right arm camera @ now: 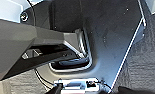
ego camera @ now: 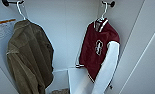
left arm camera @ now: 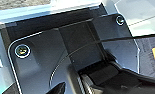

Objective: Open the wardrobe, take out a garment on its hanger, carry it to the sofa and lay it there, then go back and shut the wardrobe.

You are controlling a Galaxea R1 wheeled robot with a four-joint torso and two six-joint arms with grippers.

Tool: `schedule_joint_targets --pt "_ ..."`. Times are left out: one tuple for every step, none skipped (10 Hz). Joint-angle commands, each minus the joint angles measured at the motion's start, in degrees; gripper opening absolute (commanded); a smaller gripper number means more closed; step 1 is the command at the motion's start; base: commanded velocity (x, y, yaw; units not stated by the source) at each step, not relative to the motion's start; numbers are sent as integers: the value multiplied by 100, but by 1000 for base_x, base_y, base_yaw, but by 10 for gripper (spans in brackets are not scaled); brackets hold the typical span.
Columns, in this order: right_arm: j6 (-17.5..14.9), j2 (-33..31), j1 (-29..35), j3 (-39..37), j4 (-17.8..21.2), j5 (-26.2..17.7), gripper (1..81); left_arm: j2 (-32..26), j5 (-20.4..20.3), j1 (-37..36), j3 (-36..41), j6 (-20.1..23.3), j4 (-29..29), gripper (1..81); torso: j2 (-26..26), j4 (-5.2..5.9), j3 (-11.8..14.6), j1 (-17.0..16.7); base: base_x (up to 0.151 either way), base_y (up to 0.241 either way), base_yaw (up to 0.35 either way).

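Garment [ego camera: 94, 50] hangs vertical (emblem forward) on hanger [ego camera: 103, 13].

An olive-brown jacket [ego camera: 30, 57] hangs from a dark peg [ego camera: 5, 2], beside a paper notice [ego camera: 1, 28].

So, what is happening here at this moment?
The robot's head camera looks into the open wardrobe. Two jackets hang inside, each on a white hanger from a dark hook. The maroon jacket with white sleeves hangs on the right on its hanger, and an olive-brown jacket hangs on the left. Nothing is touching either jacket, so the garment has not yet been taken out.
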Motion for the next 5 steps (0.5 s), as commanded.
schedule_joint_targets --pt "0 30 159 18 28 -300 811 -249 354 -451 666 59 387 811 0 0 0 1 0 0 0" --pt "0 30 158 18 28 -300 811 -418 336 -547 1065 59 459 811 0 0 0 1 0 0 0" --pt "0 30 159 18 28 -300 811 -689 336 -705 1659 50 494 811 0 0 0 1 0 0 0" --pt "0 22 159 18 28 -300 811 -875 336 -872 2032 42 494 811 0 0 0 1 0 0 0" --pt "0 13 159 18 28 -300 811 -1023 336 -1056 2312 33 503 811 0 0 0 1 0 0 0"
